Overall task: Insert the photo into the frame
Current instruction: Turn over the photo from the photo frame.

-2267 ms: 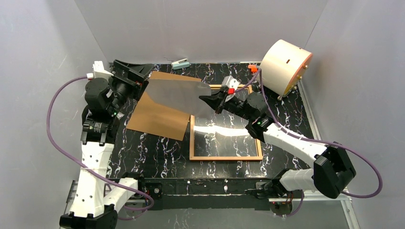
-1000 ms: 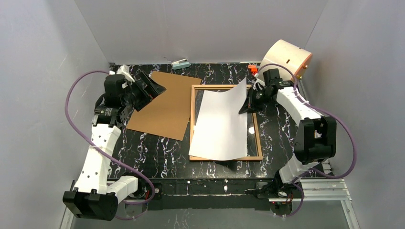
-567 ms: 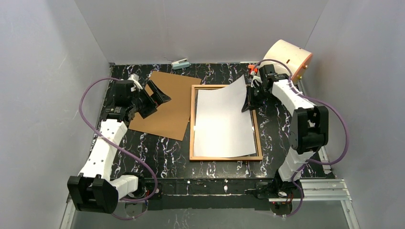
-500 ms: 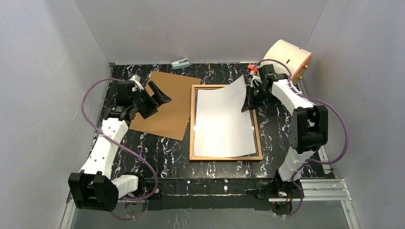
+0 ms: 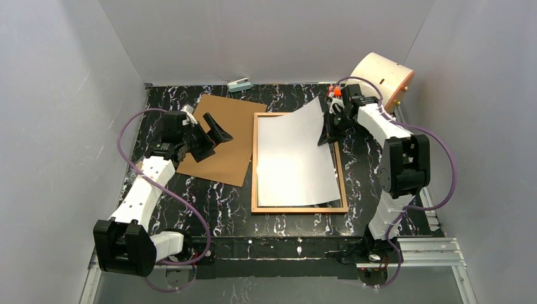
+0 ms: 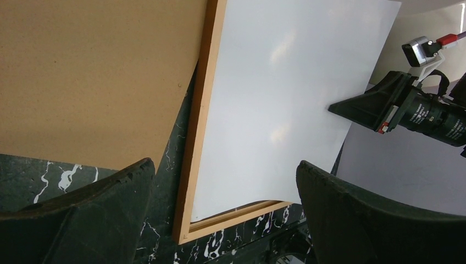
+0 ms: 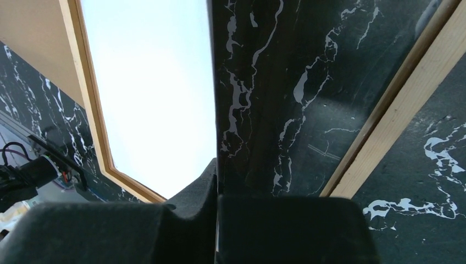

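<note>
The right edge of the photo (image 5: 292, 161) is sitting clamped in my right hand (image 5: 325, 136), the rest lying inside the frame (image 5: 297, 209) beside it; my left hand (image 5: 218, 128) is hovering spread wide, empty.

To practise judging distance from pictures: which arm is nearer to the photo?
Right. The right arm's jaws pinch the photo's lifted right edge; the left arm's jaws hang open above the board, left of the frame.

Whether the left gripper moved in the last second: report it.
Yes. The left gripper shifted right, from the backing board's left edge farther over it, toward the frame.
</note>
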Available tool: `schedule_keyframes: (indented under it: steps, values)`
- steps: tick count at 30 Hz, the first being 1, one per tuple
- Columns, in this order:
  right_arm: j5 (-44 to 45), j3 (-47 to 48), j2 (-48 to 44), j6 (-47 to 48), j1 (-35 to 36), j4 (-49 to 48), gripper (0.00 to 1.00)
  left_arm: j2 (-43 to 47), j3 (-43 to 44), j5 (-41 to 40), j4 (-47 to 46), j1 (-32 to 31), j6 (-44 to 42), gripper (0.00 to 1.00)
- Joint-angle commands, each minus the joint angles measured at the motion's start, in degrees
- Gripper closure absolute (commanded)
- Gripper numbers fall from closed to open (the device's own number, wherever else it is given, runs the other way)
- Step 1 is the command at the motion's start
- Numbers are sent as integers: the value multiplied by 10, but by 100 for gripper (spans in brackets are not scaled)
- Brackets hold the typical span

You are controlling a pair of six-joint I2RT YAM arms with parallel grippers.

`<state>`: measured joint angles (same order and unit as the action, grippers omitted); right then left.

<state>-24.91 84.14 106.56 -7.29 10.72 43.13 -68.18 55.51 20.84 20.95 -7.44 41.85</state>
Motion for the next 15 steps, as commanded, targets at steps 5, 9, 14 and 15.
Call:
schedule_keyframes:
  steps: [5,9,14,15]
  values:
    - [-22,1,0,-8,0,-5,81,-2,-7,8,-11,-12,5,1]
    - [-10,1,-4,-19,0,1,65,0,-9,5,-10,-14,5,2]
    - [29,-3,-22,-25,0,-3,45,1,-10,4,-10,-16,5,2]
    - [38,-3,-25,-26,0,-2,43,1,-11,3,-11,-16,5,2]
